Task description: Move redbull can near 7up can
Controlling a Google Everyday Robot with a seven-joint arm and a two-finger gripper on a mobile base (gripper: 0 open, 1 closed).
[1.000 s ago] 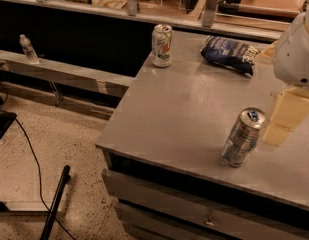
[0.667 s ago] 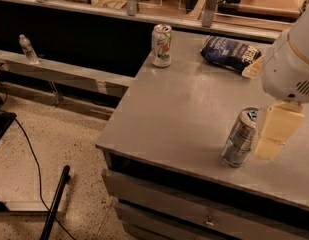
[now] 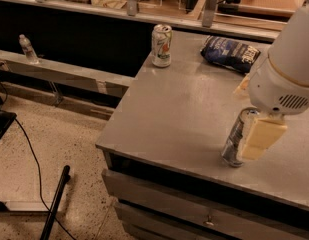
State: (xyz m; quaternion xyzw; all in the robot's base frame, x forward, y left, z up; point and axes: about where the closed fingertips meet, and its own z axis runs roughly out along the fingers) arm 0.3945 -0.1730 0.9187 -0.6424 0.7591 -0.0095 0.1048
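The redbull can [image 3: 234,143], slim and silver, stands upright near the front right of the grey table [image 3: 179,104]. My gripper [image 3: 258,138] hangs from the white arm and sits right at the can, covering its right side and top. The 7up can [image 3: 161,45], whitish-green with a silver top, stands upright at the table's far left corner, well apart from the redbull can.
A dark blue chip bag [image 3: 230,54] lies at the back of the table, right of the 7up can. Drawers [image 3: 194,211] sit under the table front. A water bottle [image 3: 27,48] stands on a ledge at left. A black pole [image 3: 55,204] and cable lie on the floor.
My arm has moved left and down, from beside the redbull can to right over it, now covering its top and right side. The cans have not moved.
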